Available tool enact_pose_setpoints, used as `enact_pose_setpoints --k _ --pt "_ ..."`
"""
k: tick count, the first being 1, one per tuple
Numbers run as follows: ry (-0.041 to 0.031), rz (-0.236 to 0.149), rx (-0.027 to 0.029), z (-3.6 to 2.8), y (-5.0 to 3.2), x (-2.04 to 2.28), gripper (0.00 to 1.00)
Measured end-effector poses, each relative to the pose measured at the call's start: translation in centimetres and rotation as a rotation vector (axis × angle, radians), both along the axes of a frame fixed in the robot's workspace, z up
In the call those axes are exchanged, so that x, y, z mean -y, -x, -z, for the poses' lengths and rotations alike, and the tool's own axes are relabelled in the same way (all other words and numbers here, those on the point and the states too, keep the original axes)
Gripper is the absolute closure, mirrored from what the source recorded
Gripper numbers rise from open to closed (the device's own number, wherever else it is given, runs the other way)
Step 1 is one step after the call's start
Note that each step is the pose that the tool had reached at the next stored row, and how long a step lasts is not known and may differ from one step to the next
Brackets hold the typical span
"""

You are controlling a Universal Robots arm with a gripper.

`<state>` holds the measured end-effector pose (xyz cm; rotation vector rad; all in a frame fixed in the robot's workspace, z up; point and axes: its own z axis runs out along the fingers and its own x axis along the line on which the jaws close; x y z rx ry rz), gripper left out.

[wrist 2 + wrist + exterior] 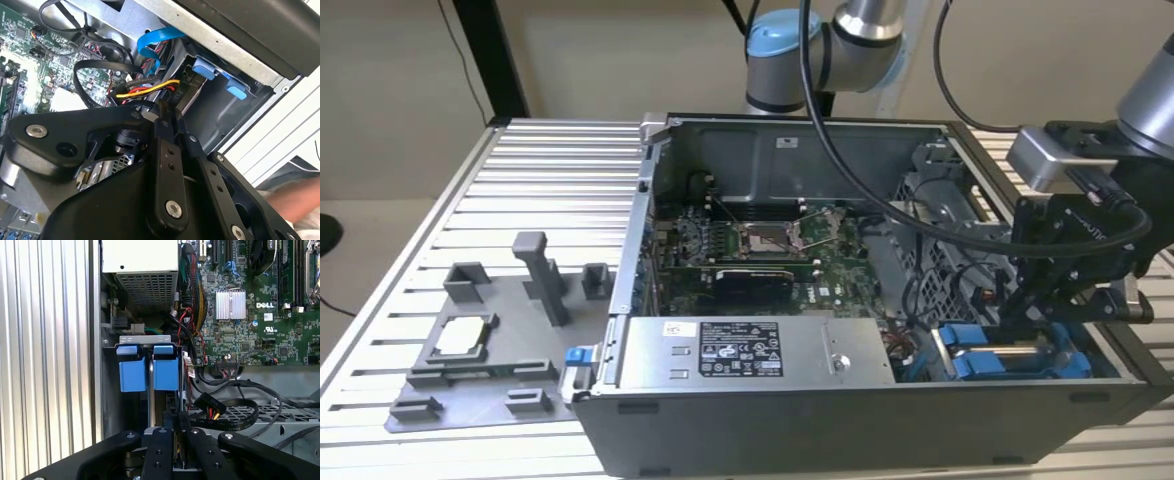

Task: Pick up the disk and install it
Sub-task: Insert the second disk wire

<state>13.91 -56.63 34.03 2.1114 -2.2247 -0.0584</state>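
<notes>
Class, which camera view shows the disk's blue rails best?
The first wrist view: the disk shows two blue rail tabs head-on inside its bay. In the exterior view, the disk sits below the gripper. The second wrist view catches the rails obliquely.

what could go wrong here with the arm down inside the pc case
1. Loose cables lie right beside the hand in the first wrist view; the linkage may snag or tug a connector.
2. The blue drive rails sit in a tight bay at the case's corner; a tilted disk might jam rather than slide.
3. The motherboard lies exposed close by, so a sideways slip may strike components.
</notes>
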Motion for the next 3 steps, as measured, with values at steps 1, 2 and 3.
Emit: enact_pose_setpoints --k 1,2,3 --pt "0.0000 0.000 0.0000 0.00 0.00 0.00 1.00" --pt "0.0000 0.000 0.0000 0.00 0.00 0.00 1.00" --pt "0.0000 0.000 0.0000 0.00 0.00 0.00 1.00"
